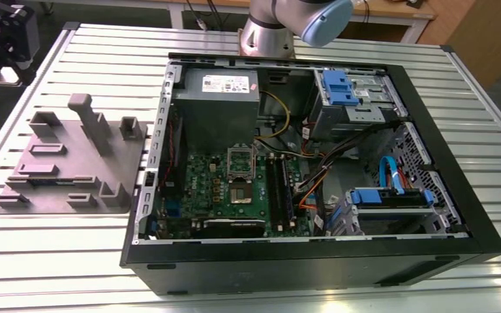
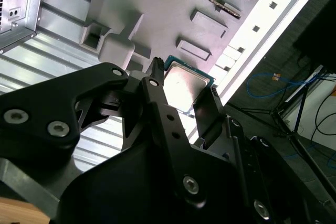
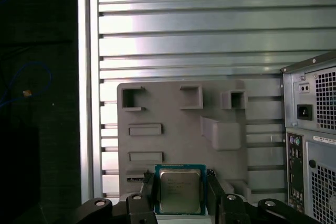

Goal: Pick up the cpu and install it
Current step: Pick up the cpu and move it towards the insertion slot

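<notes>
The cpu (image 3: 180,190) is a small square chip with a shiny silver top on a green edge. In both wrist views it sits between two black fingers (image 3: 149,192), with my gripper (image 3: 181,182) shut on its opposite sides. It hangs high above the grey holder tray (image 3: 178,124), apart from it. The second wrist view has the cpu (image 2: 186,85) in my gripper (image 2: 184,90) over the same tray (image 2: 157,9). In the exterior view the open computer case holds the green motherboard (image 1: 233,189) with its socket (image 1: 240,160) uncovered.
The grey tray (image 1: 68,163) with raised posts lies on the slatted metal table at the exterior view's left of the case. A grey power supply (image 1: 218,98), cables and blue drive bays (image 1: 346,88) crowd the case. The case's rear panel (image 3: 310,129) stands beside the tray. The table edge (image 3: 86,77) borders dark floor.
</notes>
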`<state>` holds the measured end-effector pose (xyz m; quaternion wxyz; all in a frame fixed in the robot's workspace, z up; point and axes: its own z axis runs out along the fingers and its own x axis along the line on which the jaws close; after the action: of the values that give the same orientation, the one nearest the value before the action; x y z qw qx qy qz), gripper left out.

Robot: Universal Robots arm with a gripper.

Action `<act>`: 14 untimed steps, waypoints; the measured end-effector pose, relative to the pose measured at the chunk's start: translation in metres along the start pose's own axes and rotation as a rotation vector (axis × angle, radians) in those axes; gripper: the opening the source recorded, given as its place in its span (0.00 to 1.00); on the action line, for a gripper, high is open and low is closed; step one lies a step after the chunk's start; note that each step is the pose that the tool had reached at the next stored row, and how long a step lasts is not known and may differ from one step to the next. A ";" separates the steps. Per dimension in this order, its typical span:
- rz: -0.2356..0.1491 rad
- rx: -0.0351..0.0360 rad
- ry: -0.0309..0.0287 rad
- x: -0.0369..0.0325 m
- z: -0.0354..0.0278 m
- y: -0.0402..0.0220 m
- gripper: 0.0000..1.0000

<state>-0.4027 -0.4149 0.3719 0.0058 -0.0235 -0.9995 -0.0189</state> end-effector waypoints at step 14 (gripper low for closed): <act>0.000 0.0000 -0.0001 -0.0075 0.0000 0.0003 0.47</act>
<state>-0.3952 -0.4149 0.3719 0.0058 -0.0236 -0.9995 -0.0190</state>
